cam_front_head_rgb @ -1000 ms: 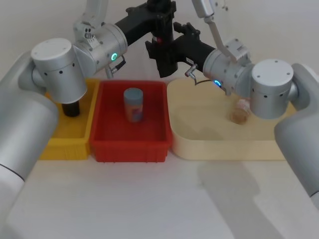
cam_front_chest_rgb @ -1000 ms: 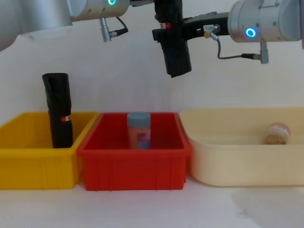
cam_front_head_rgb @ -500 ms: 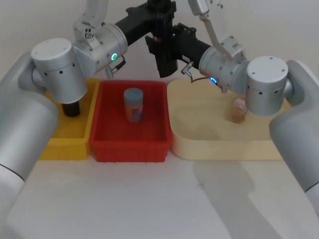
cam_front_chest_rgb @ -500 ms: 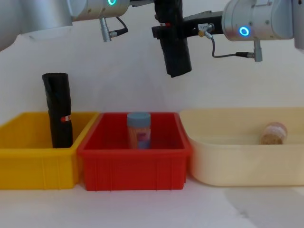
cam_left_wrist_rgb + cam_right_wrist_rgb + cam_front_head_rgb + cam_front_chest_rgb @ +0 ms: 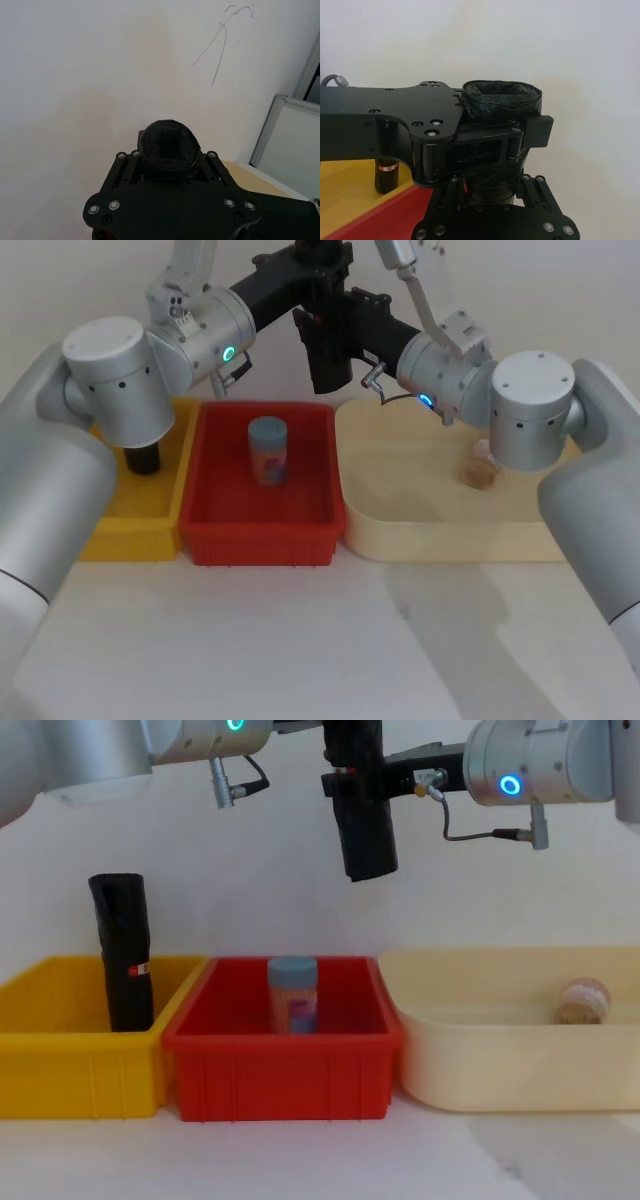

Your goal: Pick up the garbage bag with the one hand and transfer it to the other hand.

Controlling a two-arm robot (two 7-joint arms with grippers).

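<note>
Garbage bag (image 5: 364, 825) hangs upright in mid-air above the back of the red bin (image 5: 285, 1050), held high between both arms. Left hand (image 5: 318, 275), on the green-ringed arm, is clamped on the roll's upper part; the left wrist view shows the roll's end (image 5: 169, 148) seated between its jaws. Right hand (image 5: 352, 786), on the blue-ringed arm, meets the roll from the opposite side lower down, and in the right wrist view its fingers (image 5: 540, 131) lie against the roll's flank (image 5: 500, 102); whether they are fully pressed shut on it I cannot tell. Judgement: the handover is at the point of contact, with release by the left hand not yet made. The roll appears light, a tightly wound cylinder of thin plastic, firm along its length but yielding under squeeze; its crinkly surface is likely slick, so a grip across the middle of the body, not at the tip, should hold best and prevent swinging. Risk: if the left hand lets go before the right is firmly closed, the roll would drop into the red bin, onto the blue-lidded jar (image 5: 292, 992). A second like roll (image 5: 122, 952) stands upright in the yellow bin (image 5: 60, 1055), untouched. A small jar (image 5: 582, 1001) lies in the cream tray (image 5: 500, 1060) on the desk (image 5: 300, 640).
</note>
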